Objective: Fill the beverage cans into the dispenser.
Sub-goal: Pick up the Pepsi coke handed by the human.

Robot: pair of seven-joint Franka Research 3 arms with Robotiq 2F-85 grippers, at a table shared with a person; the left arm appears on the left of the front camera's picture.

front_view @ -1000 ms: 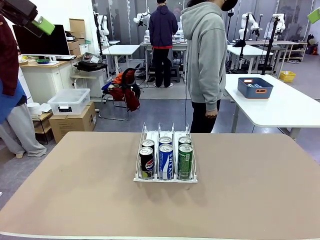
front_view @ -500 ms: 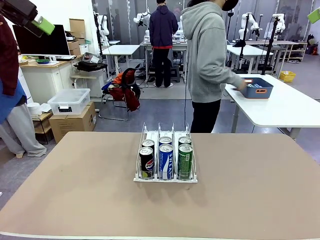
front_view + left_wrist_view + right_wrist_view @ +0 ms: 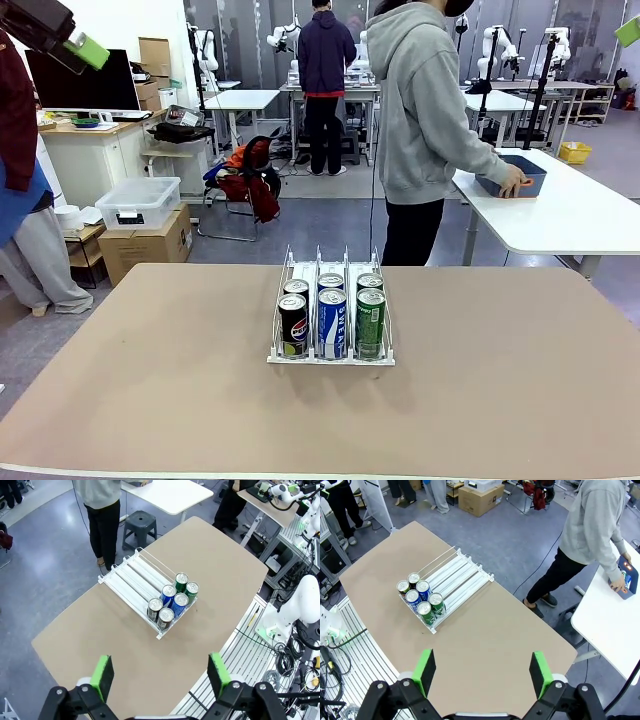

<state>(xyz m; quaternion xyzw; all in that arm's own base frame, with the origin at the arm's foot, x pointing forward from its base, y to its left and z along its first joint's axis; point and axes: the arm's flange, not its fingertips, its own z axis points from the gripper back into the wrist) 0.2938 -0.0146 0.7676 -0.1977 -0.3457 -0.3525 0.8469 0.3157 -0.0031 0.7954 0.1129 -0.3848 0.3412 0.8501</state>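
**Hand on the blue bin, six cans in the dispenser**

We see the person (image 3: 425, 110) at the far side of the table (image 3: 150, 400), turned to a white table (image 3: 585, 220) beside it. One hand (image 3: 516, 183) lies on the blue bin (image 3: 536, 168) that stands on this white table. The fingers look bent over the bin's edge and touch it. How far the hand is open, and if it holds something, we cannot tell, because it is small in the pictures. In the right wrist view the hand (image 3: 618, 584) is also at the bin (image 3: 628, 576).

The dispenser (image 3: 330, 359) stands in the middle of the brown table, well apart from the hand. It holds six cans (image 3: 332, 323), upright, in two rows of three at the end nearest to the robot: black on the left lane, blue and white in the middle, green on the right. The far part of the lanes (image 3: 131, 574) is bare.

The left gripper (image 3: 161, 674) hangs high above the table with its fingers spread wide and nothing between them. The right gripper (image 3: 483, 672) is the same: wide apart, with nothing in it, high over the table edge.
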